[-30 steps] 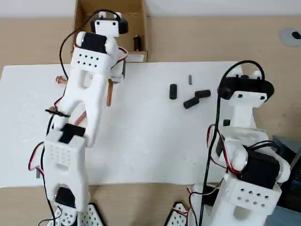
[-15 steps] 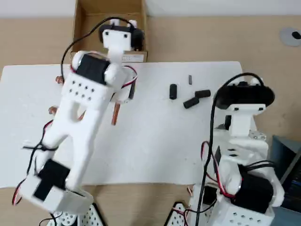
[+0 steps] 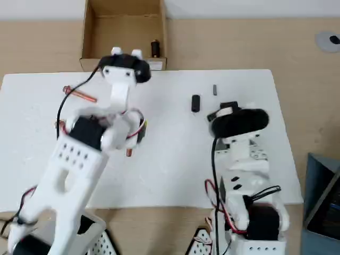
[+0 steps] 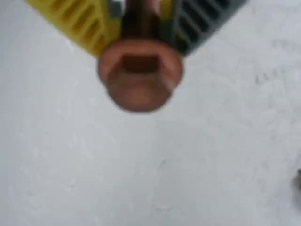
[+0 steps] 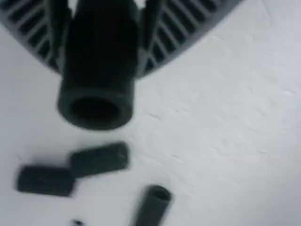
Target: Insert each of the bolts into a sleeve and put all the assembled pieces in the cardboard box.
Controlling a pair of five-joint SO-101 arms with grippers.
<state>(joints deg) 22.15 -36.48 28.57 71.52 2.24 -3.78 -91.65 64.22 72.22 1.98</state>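
Gripping a copper-coloured metal bolt with a flanged head (image 4: 140, 75), my left pincer (image 4: 140, 19) is closed on its shank. One yellow ribbed finger (image 4: 77, 23) and one dark grey ribbed finger (image 4: 204, 16) press it from either side. The bolt's head faces my wrist camera and hangs over the white sheet (image 3: 175, 154) that covers most of the wooden tabletop (image 3: 303, 53). In the high view this arm stands over the sheet's left half, and the bolt's end peeks out beneath it.

My right pincer (image 5: 101, 28) is clamped around a short black cylindrical sleeve (image 5: 96, 89). Its open bore is turned toward that wrist camera, and dark ribbed fingers touch it on both sides. I hold it over the sheet's right half, toward the near edge.

On the sheet near it lie more black sleeves. One loose sleeve (image 5: 99, 159) and a second loose sleeve (image 5: 44, 180) rest close together, almost end to end. A third loose sleeve (image 5: 153, 202) lies apart from them. A small grey pin (image 3: 214, 90) lies near the sheet's far edge.

A second copper bolt (image 3: 79, 94) lies flat near the sheet's far left corner.

The open brown cardboard box (image 3: 85, 37) sits on the tabletop against the sheet's far edge, toward its left end. Inside it, by the right wall, lies one assembled piece (image 3: 154, 48), a dark sleeve with copper showing at its ends.
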